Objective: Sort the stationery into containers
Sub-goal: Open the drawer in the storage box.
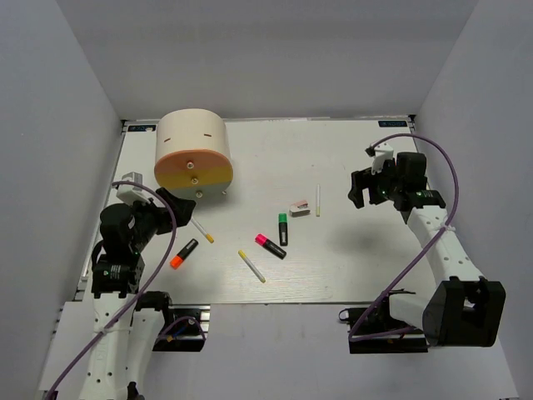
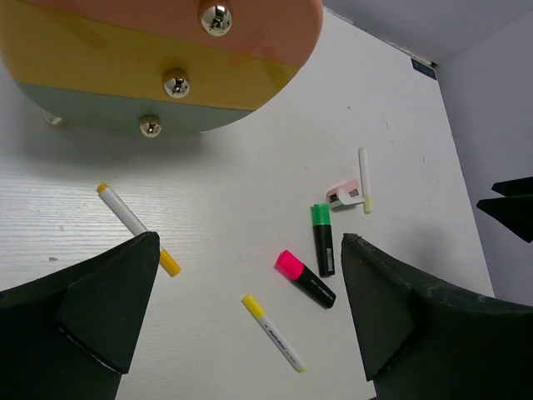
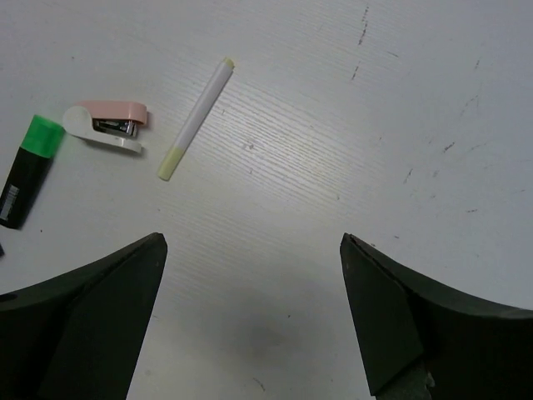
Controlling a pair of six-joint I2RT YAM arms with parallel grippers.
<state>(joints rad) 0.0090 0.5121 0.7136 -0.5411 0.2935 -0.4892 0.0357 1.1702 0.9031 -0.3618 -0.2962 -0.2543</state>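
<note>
Lying on the bench (image 1: 350, 275) right of middle, the far pen (image 1: 317, 200) is pointing its long axis almost straight away from the arm bases, yellow end nearest them. The stapler (image 1: 299, 207) is sitting just beside it on its left, not touching it, and the green highlighter (image 1: 283, 228) is lying a little nearer and further left. The right jaws (image 1: 360, 190) are hanging near this pen, on its right, and are much the nearer pair. The left jaws (image 1: 176, 202) are hovering well apart from it, close in front of the cabinet (image 1: 191, 133).

In the right wrist view the far pen (image 3: 196, 118) is running slantwise, ahead of the right jaws (image 3: 251, 242) and left of their midline, so it is not lying between the fingers. Those fingers are standing wide apart with only bare bench between them, released and empty. The left jaws (image 2: 250, 242) are likewise spread and gripping nothing.

Judging from this, a grasp by the right arm is calling for a reach forward and leftward, plus a wrist turn so the fingers are closing across the pen's thin width rather than along its length. The stapler is crowding the pen's left side, leaving little room for a finger there. Every drawer is looking closed, so one is probably needing opening, and the left arm is nearer for that.
</note>
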